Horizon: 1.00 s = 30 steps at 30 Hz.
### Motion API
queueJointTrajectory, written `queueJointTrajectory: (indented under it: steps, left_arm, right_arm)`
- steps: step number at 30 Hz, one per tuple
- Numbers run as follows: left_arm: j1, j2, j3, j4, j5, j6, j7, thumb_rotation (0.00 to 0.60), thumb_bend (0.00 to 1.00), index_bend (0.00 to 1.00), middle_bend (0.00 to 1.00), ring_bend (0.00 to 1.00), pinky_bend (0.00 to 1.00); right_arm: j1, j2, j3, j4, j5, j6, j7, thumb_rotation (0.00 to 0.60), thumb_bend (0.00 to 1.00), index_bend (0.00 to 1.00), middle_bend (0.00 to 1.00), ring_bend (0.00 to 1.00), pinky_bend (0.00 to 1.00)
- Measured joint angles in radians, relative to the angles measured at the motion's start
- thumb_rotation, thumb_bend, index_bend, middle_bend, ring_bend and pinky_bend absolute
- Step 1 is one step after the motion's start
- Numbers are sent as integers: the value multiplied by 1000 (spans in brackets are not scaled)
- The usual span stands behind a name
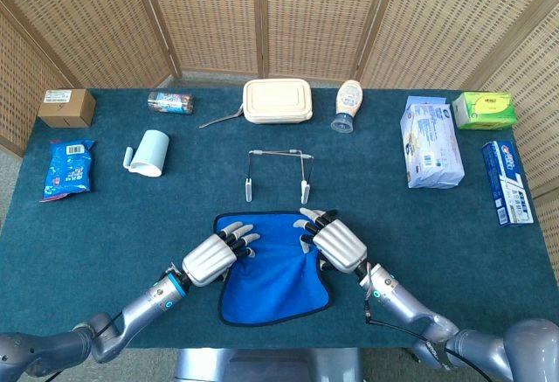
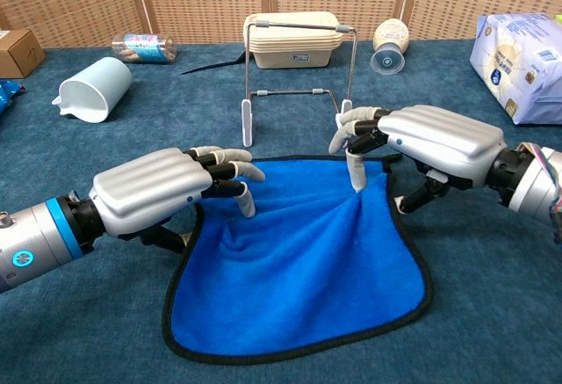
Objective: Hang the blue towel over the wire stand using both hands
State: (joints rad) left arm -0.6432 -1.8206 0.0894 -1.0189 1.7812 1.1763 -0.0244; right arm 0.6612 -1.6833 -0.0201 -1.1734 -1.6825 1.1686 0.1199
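Observation:
The blue towel (image 1: 272,279) (image 2: 299,270) lies flat on the table in front of the wire stand (image 1: 278,172) (image 2: 299,68), creased toward its far edge. My left hand (image 1: 212,258) (image 2: 162,192) rests its fingertips on the towel's far left corner, with the thumb down at the left edge. My right hand (image 1: 336,242) (image 2: 430,142) presses one fingertip into the towel near its far right corner, where the creases meet; its thumb touches the right edge. No part of the towel is lifted. The stand is upright and bare.
Behind the stand are a cream lunch box (image 1: 278,100) and a mayonnaise bottle (image 1: 348,105), and left of the stand a light-blue mug (image 1: 148,152) on its side. Tissue packs (image 1: 431,142) and boxes lie at the right, a cardboard box (image 1: 65,107) and a snack bag (image 1: 66,169) at the left.

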Motion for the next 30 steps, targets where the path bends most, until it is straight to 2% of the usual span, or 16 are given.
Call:
queueJointTrajectory:
  steps: [10, 20, 30]
  left_arm:
    - [9, 10, 3, -9, -15, 23, -22, 600, 622, 557, 207, 137, 150]
    - [24, 38, 3, -36, -34, 35, -23, 600, 610, 593, 232, 163, 151]
    - [44, 71, 2, -83, -55, 46, -19, 600, 609, 656, 288, 212, 155]
  right_arm:
    - [0, -1, 0, 2, 1, -5, -1, 600, 507, 676, 256, 97, 208]
    - [3, -4, 4, -2, 4, -9, 7, 600, 507, 714, 265, 97, 209]
    - [-1, -8, 7, -11, 8, -4, 26, 600, 487, 834, 317, 97, 208]
